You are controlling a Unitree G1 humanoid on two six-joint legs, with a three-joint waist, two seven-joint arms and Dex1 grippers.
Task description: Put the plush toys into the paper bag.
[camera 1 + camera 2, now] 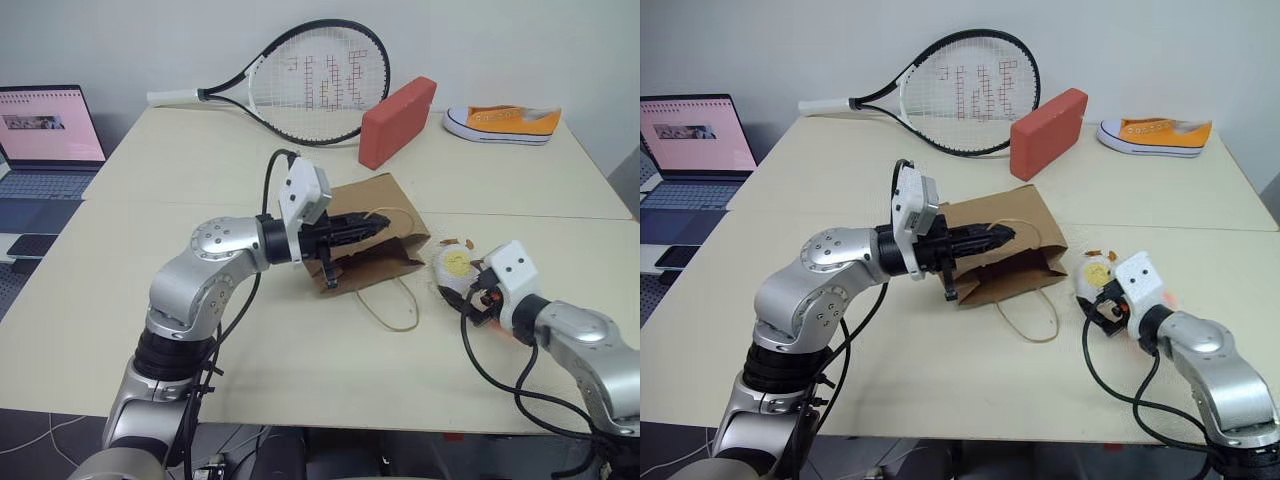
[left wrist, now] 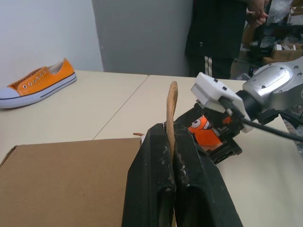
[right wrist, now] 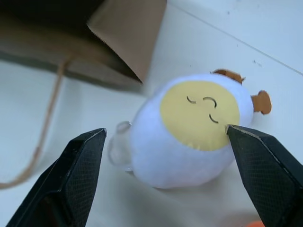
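Head views: the paper bag [image 1: 375, 232] lies flat on the desk [image 1: 300, 360], mouth toward the front edge, the white toy [image 1: 455, 268] to its right. Left wrist: left gripper [image 2: 173, 156] clenched on a handle. Right wrist: right gripper [image 3: 165, 156] spread around the toy; the clownfish shows at the bottom edge.

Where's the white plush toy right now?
The white plush toy lies on the table just right of the paper bag, in front of the open right gripper.
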